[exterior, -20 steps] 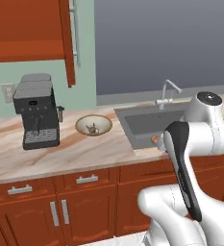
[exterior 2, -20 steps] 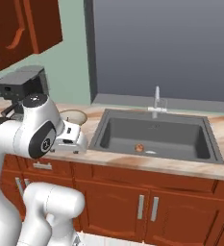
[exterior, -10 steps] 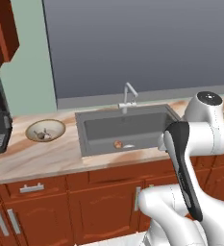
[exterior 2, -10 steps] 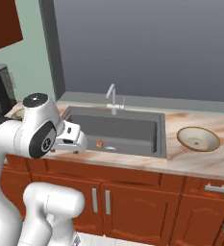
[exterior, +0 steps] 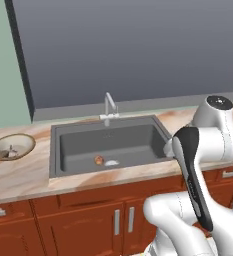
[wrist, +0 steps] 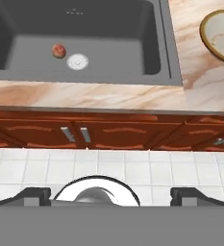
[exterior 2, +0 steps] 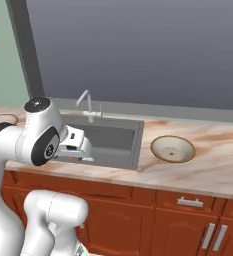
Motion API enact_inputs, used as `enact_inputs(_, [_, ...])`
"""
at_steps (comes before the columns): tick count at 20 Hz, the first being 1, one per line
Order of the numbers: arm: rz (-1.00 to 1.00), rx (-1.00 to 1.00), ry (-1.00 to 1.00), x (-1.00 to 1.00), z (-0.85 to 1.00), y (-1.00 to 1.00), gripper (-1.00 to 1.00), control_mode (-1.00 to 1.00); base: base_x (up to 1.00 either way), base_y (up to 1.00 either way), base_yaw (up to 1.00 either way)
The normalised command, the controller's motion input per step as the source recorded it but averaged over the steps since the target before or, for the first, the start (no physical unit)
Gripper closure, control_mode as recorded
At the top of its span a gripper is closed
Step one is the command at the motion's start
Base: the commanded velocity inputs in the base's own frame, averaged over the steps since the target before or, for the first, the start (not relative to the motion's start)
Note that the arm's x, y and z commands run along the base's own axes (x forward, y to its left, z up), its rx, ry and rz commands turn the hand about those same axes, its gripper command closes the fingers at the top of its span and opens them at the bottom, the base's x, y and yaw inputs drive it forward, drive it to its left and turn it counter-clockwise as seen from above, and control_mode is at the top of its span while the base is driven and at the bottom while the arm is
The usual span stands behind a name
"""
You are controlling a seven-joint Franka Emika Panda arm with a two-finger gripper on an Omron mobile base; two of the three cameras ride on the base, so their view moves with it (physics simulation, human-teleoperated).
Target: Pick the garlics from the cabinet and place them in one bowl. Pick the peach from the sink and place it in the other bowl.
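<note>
Claw (wrist: 111, 193) fingers spread apart, holding nothing (aimed down at the counter (wrist: 99, 95) edge). Peach (wrist: 59, 50) lies well ahead in the sink (wrist: 163, 43), just beside the drain (wrist: 78, 61).

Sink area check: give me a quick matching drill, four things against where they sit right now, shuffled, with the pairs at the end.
Things:
1. peach
2. faucet
3. bowl with garlics
4. empty bowl

Places:
A. on the counter to the right of the sink
B. on the sink floor beside the drain
C. on the counter to the left of the sink
D. on the rim behind the basin

Pairs: 1-B, 2-D, 3-C, 4-A
</note>
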Motion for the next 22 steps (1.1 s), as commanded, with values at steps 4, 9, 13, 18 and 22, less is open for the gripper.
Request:
enact_inputs(4, [0.0,0.0,0.0,0.0,0.0,0.0,-1.0,1.0,0.59,-0.39,0.0])
enact_inputs(9, [0.0,0.0,0.0,0.0,0.0,0.0,-1.0,1.0,0.52,-0.39,0.0])
enact_inputs(13, [0.0,0.0,0.0,0.0,0.0,0.0,-1.0,1.0,0.46,-0.36,0.0])
enact_inputs(18, [0.0,0.0,0.0,0.0,0.0,0.0,-1.0,1.0,0.45,-0.27,0.0])
enact_inputs(22, [0.0,0.0,0.0,0.0,0.0,0.0,-1.0,1.0,0.42,-0.23,0.0])
